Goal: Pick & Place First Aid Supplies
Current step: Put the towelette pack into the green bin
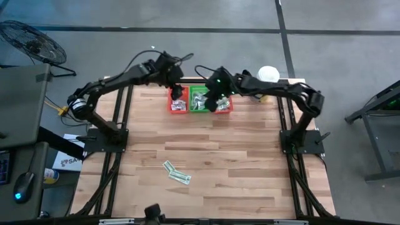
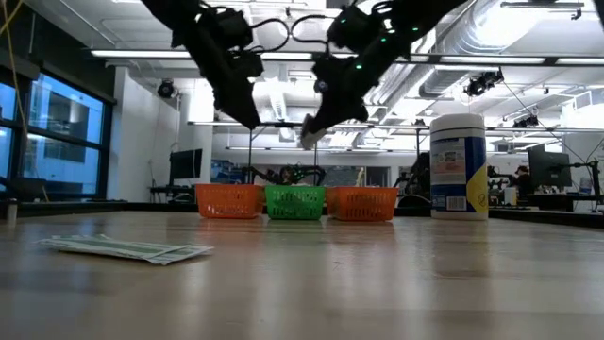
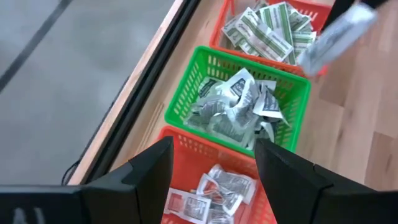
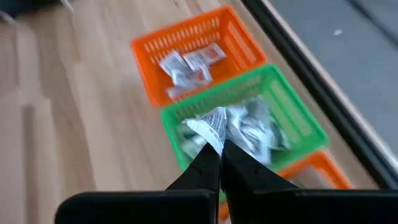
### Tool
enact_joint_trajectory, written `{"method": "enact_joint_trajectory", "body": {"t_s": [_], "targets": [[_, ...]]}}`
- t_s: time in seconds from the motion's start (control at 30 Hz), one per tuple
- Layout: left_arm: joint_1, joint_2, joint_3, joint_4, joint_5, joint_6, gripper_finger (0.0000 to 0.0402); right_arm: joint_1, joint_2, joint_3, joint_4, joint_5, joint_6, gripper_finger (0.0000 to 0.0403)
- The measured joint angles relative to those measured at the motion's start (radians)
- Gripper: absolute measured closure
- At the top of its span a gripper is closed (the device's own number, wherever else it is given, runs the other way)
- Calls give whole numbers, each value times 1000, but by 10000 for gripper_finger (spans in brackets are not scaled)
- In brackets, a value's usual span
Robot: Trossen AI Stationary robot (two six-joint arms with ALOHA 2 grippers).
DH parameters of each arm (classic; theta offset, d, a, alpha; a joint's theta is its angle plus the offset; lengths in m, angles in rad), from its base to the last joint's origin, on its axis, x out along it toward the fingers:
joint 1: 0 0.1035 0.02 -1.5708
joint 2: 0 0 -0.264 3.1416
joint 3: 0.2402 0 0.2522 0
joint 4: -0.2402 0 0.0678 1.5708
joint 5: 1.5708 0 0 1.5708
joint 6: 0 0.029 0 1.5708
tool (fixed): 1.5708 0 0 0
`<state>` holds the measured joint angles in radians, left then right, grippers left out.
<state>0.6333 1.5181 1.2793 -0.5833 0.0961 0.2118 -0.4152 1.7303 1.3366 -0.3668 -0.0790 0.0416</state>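
Right gripper [image 4: 219, 149] hangs above the green basket [image 4: 298, 121], fingers pinched on a white packet [image 4: 211, 124], with a heap of the same packets [image 3: 239, 109] lying in that basket below. Left gripper [image 3: 211, 163] hovers over the near red basket [image 3: 186, 146], fingers apart and holding nothing, white-and-red packets [image 3: 214, 190] lying under it. The far red basket [image 3: 233, 15] holds green-striped strips [image 3: 267, 31], and two more strips [image 1: 177, 173] lie out on the table [image 1: 237, 169], well apart from the baskets.
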Motion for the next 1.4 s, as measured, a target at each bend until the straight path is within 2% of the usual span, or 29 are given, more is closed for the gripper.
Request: {"method": "enact_joint_trajectory", "body": {"t_s": [0.2, 0.4, 0.63, 0.9, 1.4], "targets": [[126, -2, 0, -2, 155, 83, 182, -19, 137, 175, -123, -83, 67, 402], [228, -2, 0, -1, 293, 135, 182, -21, 230, 236, -221, -154, 123, 402], [301, -2, 0, -1, 366, 162, 182, -27, 307, 236, -163, -102, 167, 403], [317, -2, 0, -2, 373, 171, 182, -61, 382, 236, -133, -83, 222, 403], [316, -2, 0, -18, 375, 177, 182, -103, 375, 251, -123, -97, 298, 402]]}}
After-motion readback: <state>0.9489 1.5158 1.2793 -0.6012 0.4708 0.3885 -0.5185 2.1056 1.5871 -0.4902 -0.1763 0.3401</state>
